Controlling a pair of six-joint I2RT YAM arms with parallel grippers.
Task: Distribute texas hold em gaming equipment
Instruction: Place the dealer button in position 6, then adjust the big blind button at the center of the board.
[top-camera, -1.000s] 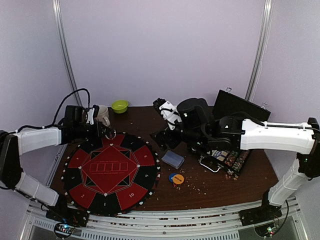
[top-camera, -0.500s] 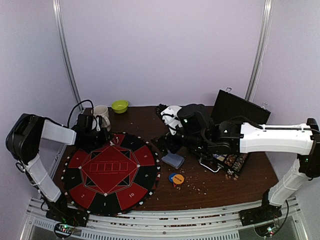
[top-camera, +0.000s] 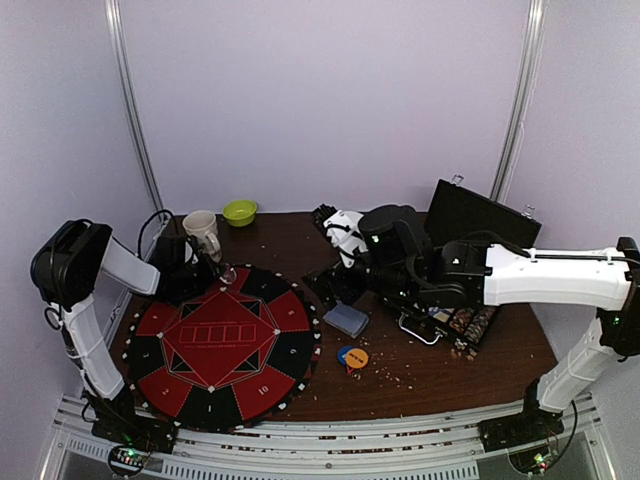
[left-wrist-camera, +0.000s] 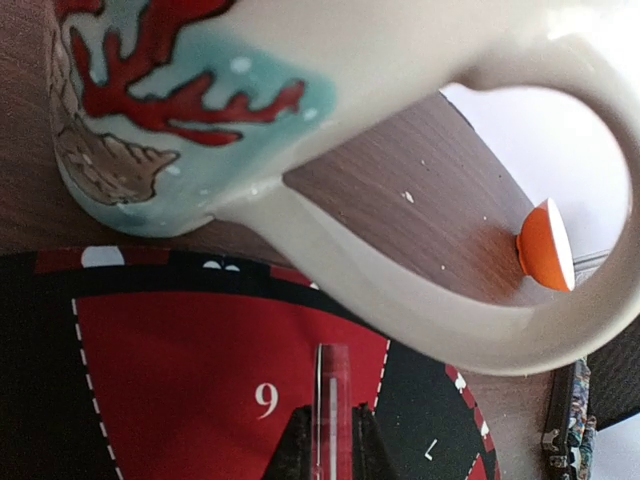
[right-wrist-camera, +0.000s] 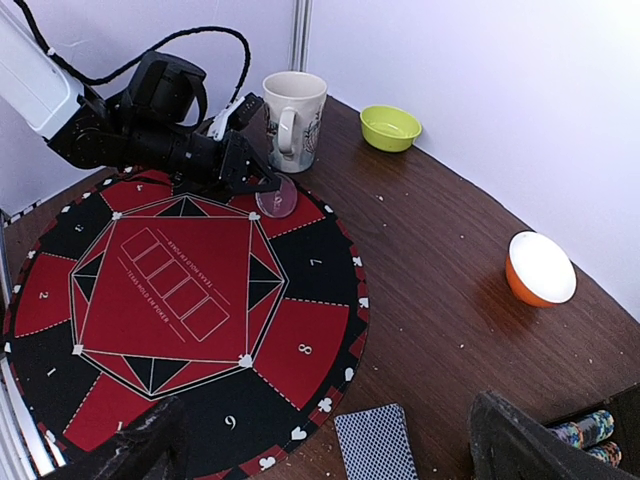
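We see left jaws pinching clear disc over red-black mat edge, just beside mug; right jaws spread wide above card deck on tabletop; 2 buttons near deck.

A see-through round disc is pinched in the left claw at the mat's far edge. The blue-backed card deck lies flat on the surface, with the touching blue and orange buttons just nearer.
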